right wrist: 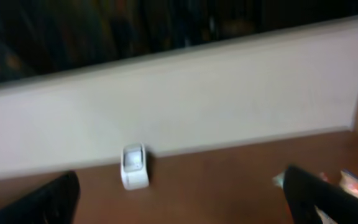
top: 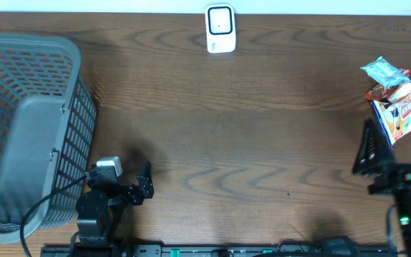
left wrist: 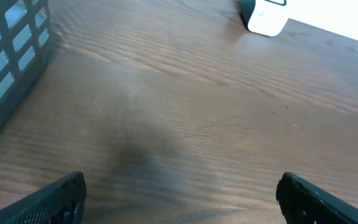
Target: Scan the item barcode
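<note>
Snack packets lie in a small heap at the right edge of the wooden table, a pale blue wrapper on top of smaller red-brown packets, beside a larger red, white and blue packet. In the overhead view the heap sits just ahead of the right gripper, whose black fingers are spread wide and grasp nothing; the larger packet's near corner comes close to the span between them, though contact cannot be judged. In the right wrist view the packets show only as a blurred patch at the lower right, beside one fingertip of the right gripper. A white scanner stands upright at the far edge of the table, well apart from the packets. The left gripper rests low at the near edge beside a grey basket, far from the packets, its fingers likewise parted and empty above bare wood.
</note>
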### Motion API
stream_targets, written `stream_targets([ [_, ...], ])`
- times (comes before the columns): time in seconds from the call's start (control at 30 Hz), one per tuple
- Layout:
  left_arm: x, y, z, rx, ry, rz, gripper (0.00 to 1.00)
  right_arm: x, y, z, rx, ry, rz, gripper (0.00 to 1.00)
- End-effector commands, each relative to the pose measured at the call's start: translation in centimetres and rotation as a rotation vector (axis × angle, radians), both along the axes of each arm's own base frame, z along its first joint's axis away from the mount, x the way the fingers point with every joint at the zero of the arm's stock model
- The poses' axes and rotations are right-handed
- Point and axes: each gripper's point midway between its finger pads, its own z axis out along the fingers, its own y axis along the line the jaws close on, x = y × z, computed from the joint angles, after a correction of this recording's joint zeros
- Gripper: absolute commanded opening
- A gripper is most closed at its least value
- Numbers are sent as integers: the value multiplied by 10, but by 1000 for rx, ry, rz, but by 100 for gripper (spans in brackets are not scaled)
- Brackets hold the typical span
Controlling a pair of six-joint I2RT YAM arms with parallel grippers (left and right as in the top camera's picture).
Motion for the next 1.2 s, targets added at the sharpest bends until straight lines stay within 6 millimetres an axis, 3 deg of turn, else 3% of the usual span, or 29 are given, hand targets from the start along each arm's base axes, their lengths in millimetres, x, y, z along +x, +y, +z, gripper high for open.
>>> stream_targets([
  [0.0,-2,-2,-9,-11,30,-7,98,7,0,-38,6,-21,-5,99],
  [0.37,-2,-2,-9,-11,30,-7,98,27,-9,-118,52,-307,-71,99],
  [0.6,-2,-2,-9,-11,30,-7,98,33,-23,-161,67,-351,-155,99],
  [0.9,-2,-2,-9,-11,30,-7,98,39,-54,-195,101,-316,-284,99],
  [1.17,-2,-2,-9,-11,30,-7,98,43,-70,-237,79,-147,-386,99],
])
